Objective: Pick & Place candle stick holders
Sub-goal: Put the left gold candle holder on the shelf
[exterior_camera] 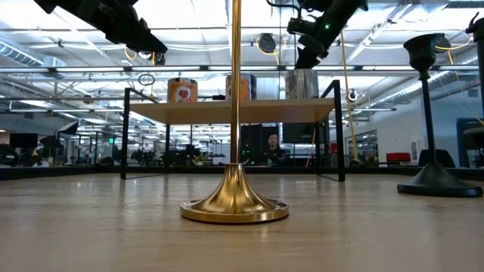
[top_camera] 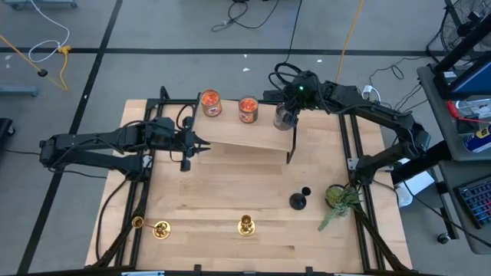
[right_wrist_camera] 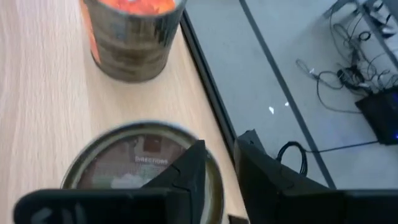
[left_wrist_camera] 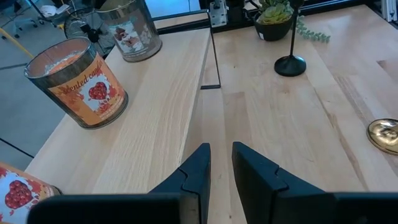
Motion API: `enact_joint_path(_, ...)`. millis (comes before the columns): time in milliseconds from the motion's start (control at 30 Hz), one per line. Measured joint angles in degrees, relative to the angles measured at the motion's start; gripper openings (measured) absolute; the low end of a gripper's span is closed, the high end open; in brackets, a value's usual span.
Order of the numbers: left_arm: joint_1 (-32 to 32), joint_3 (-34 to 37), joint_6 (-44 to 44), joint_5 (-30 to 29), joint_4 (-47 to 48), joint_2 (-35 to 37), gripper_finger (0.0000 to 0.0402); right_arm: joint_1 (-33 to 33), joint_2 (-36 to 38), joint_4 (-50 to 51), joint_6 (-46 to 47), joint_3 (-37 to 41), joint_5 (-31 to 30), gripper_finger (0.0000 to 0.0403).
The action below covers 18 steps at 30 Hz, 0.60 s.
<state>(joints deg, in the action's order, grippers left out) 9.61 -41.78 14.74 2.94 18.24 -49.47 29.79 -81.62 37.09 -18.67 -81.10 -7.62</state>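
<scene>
Right gripper [top_camera: 287, 115], fingers slightly parted astride the grey glass jar candle's [top_camera: 284, 118] rim, grip unclear, at the raised wooden shelf's [top_camera: 245, 136] right end. Left gripper [top_camera: 201, 146] narrowly open, empty, beside the shelf's left end. Black slim-stemmed candle stick holder [top_camera: 298, 199] stands toward the table's right edge; two brass-gold holders [top_camera: 246, 225] [top_camera: 159, 228] near its front edge.

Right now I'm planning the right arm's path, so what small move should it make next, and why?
Probably lift the right gripper straight up off the grey jar candle on the shelf. Its fingers straddle the jar's rim with a gap, so nothing looks gripped. The candle stick holders, the black one and two brass ones, stand on the table below. The left gripper hovers by the shelf.
</scene>
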Motion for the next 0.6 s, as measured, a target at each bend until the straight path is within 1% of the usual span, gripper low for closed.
enact_joint_path(267, -0.01, 0.01, -0.66, 0.09, 0.00, 0.00, 0.0074, -3.84, 2.47, -1.36, -0.05, 0.02, 0.02, 0.0100)
enact_joint_path(500, -0.02, 1.55, -1.36, 3.11, -0.69, -0.02, 0.0074, -10.67, 7.03, -1.31, 2.79, 0.02, 0.18, 0.0093)
enact_joint_path(600, -0.02, 2.80, -1.40, 3.21, -2.50, -0.02, 0.0074, -14.00, 8.80, -0.58, 3.94, 0.02, 0.20, 0.0092)
